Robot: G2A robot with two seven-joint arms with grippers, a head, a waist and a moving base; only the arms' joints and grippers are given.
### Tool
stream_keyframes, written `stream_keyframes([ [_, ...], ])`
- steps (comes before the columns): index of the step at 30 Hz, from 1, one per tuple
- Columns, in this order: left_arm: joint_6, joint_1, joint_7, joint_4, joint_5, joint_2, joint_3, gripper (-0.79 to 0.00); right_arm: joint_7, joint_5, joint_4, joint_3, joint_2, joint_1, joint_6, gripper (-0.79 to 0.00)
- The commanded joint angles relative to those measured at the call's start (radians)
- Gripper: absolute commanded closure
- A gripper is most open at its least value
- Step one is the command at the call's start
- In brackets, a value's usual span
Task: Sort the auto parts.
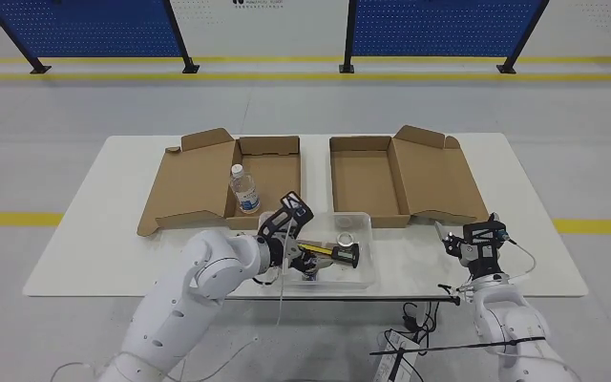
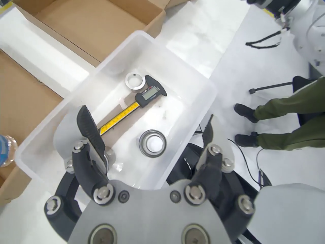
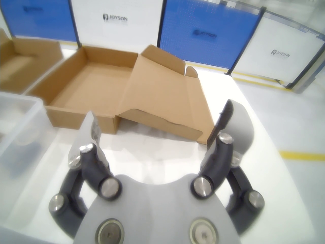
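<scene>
Jaws apart, I'm hovering the left gripper (image 2: 147, 120) over a clear bin (image 2: 142, 34), a caliper (image 2: 132, 107) lying beside a metal ring (image 2: 151, 144); the right gripper (image 3: 160, 109) is gaping beside a cardboard box (image 3: 106, 57).

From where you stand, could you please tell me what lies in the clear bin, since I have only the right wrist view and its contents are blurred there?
Observer: In the clear bin I can make out a digital caliper, a pale metal ring and a darker ring-shaped part.
Operator: Thank you. Where is the left pincer?
Observer: The left pincer is open at the bin's edge, holding nothing.
Operator: Is the left box free?
Observer: No, a water bottle is in the left cardboard box.
</scene>
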Motion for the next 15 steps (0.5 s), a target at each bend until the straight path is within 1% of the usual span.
stream_keyframes([
  [1,0.016,-0.004,-0.014,0.011,0.004,-0.002,0.022,-0.785,0.000,0.000,0.000,0.000,0.000,0.000,0.000,-0.785],
  [8,0.032,-0.027,-0.074,0.046,0.005,-0.006,0.068,-0.785,0.000,0.000,0.000,0.000,0.000,0.000,0.000,-0.785],
  [15,0.052,-0.045,-0.104,0.072,-0.001,-0.007,0.088,-0.785,0.000,0.000,0.000,0.000,0.000,0.000,0.000,-0.785],
])
